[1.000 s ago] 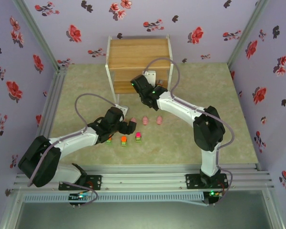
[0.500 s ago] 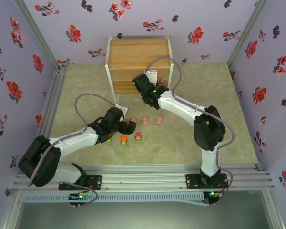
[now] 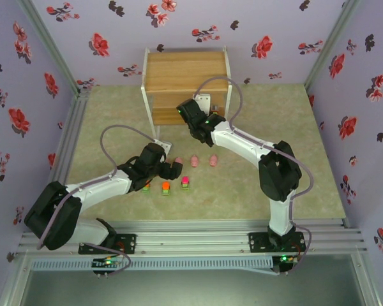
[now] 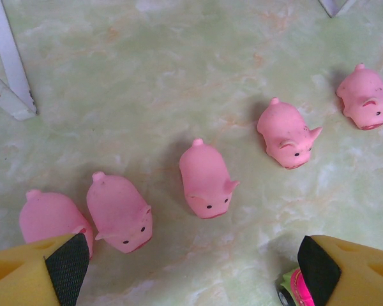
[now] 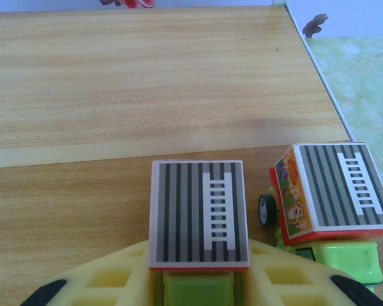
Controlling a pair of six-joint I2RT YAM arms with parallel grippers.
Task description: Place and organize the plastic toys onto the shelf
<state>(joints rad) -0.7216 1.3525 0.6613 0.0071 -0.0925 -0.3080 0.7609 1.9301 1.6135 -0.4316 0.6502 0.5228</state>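
**Overhead view.** The left gripper (image 3: 173, 169) hangs low over the pale green marbled table top (image 3: 102, 127), near the middle of the frame. Three blocky green-based plastic toys (image 3: 165, 187) stand in a row just below it, and rounded pink plastic pigs (image 3: 194, 160) lie to its right. The two-tier light-brown wooden shelf with a white metal frame (image 3: 185, 73) stands at upper centre. The right gripper (image 3: 184, 111) reaches in at its lower board.

**Left wrist view.** Yellow fingers (image 4: 32, 274) fill the two bottom corners, with the jaws wide apart and nothing between them. Five pigs lie on the table in a line rising from lower left to upper right (the two leftmost almost touch, the rest stand apart). A magenta-topped green toy (image 4: 292, 290) sits at the bottom edge, just beside the right-hand finger.

**Right wrist view.** A green-based toy truck with a grey striped ladder top (image 5: 199, 213) rests on the shelf board at lower centre. The right gripper's jaws are drawn in against its green base on both sides. A second, orange-sided truck (image 5: 335, 191) stands just beside it at lower right.
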